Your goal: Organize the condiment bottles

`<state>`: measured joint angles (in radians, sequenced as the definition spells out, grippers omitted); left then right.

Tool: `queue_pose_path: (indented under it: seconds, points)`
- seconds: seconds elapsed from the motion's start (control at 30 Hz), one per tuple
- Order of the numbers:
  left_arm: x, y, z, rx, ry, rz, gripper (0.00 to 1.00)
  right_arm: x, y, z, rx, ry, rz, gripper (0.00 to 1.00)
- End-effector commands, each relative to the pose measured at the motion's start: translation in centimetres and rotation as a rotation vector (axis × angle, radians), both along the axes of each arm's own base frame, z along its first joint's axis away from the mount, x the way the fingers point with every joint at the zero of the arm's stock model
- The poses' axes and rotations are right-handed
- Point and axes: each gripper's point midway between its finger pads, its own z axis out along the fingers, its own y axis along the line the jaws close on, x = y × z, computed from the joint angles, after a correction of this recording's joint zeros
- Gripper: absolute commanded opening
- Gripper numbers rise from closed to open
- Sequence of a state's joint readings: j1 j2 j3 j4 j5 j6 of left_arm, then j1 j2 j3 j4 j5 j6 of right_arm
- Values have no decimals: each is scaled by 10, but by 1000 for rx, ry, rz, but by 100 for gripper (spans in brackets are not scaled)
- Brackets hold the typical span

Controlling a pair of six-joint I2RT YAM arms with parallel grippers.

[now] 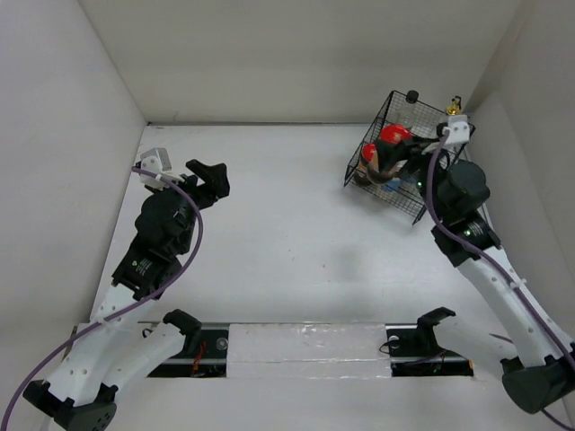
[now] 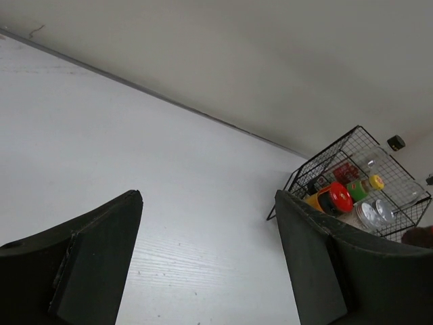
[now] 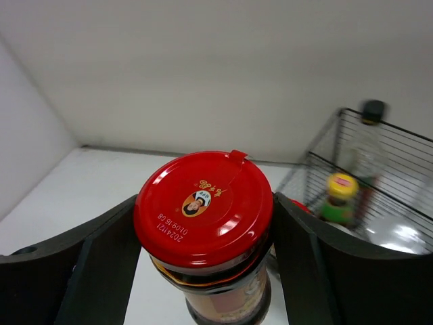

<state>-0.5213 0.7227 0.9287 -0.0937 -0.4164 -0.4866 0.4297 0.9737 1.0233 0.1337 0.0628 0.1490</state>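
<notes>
My right gripper is shut on a red-lidded dark jar, its fingers flanking the jar just under the lid. In the top view this gripper is at the black wire basket at the back right. In the basket are a yellow-capped dark bottle, a black-capped clear bottle, a silver lid and another red-lidded jar. A gold cap shows at the basket's far corner. My left gripper is open and holds nothing, hovering over bare table at the left.
White walls enclose the table on the left, back and right. The basket stands in the back right corner, close to both walls. The arm bases and a mounting rail lie along the near edge.
</notes>
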Motion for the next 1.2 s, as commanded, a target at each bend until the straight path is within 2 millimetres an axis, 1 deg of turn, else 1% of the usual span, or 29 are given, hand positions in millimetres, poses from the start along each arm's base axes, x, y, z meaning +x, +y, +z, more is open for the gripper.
queue_pose_path:
  seconds: [0.0,0.03,0.07,0.13,0.17,0.23,0.27,0.3,0.33,0.4,0.47,0.5,0.53,0.57,0.6,0.63,0.67,0.73,0.77,0.83,0.87,0.9,0.93,0.97,1.0,1.07,1.1,1.13,1.17]
  points:
    - [1,-3,10,-9,-41,-16,75,-10,-60,16,42,-11,-231,50]
    - [1,-3,10,-9,-41,-16,75,-8,-70,8,31,17,-270,50]
    - [1,-4,10,-9,-41,-25,75,-5,-87,5,30,29,-334,50]
    - [1,-4,10,-9,-41,-26,75,0,-101,-1,22,45,-378,50]
    - [0,-6,13,-13,-49,-36,75,2,-113,0,30,45,-410,49]
    - [0,-6,13,-13,-49,-36,75,12,-122,-10,32,75,-435,49]
    - [0,-6,13,-13,-49,-36,75,15,-130,-13,38,84,-453,49]
    - [0,-8,13,-13,-49,-45,75,16,-135,-10,42,74,-467,48]
    - [0,-8,13,-13,-49,-45,75,21,-137,-16,37,83,-470,48]
    - [2,-11,10,-9,-41,-59,75,31,-145,-19,48,76,-480,48]
    - [1,-13,10,-9,-41,-68,77,42,-147,-32,59,92,-471,48]
    - [3,-14,7,-5,-33,-69,78,46,-149,-27,66,65,-472,48]
    - [3,-16,7,-5,-33,-78,78,51,-151,-37,59,88,-473,48]
    - [2,-15,12,-9,-41,-78,80,55,-156,-38,71,90,-485,48]
    - [4,-16,9,4,-34,-78,81,62,-156,-48,64,116,-486,48]
    - [4,-16,9,5,-34,-78,81,65,-159,-46,67,101,-489,48]
    - [6,-17,6,9,-26,-78,81,67,-162,-51,67,105,-498,48]
    - [6,-17,6,9,-25,-78,82,71,-160,-49,81,80,-486,48]
    - [9,-18,3,14,-16,-78,82,74,-160,-52,83,75,-486,48]
    - [11,-19,0,28,-7,-78,82,78,-162,-51,89,57,-494,48]
    - [10,-21,0,28,-7,-87,84,81,-162,-61,83,79,-495,48]
    - [13,-22,-3,32,2,-88,86,81,-162,-57,87,65,-495,48]
    - [15,-23,-6,37,10,-88,86,86,-164,-70,82,88,-505,48]
    - [14,-25,-6,45,9,-100,86,86,-164,-68,86,72,-504,48]
    - [16,-26,-4,45,9,-100,87,89,-166,-76,76,81,-517,48]
    - [17,-27,-10,54,27,-101,92,91,-167,-92,69,111,-527,48]
    - [17,-29,-10,54,27,-110,93,91,-167,-91,77,95,-541,48]
    - [19,-31,-13,67,36,-120,95,91,-167,-104,69,123,-543,48]
    - [20,-32,-16,72,44,-120,96,91,-165,-106,71,121,-546,48]
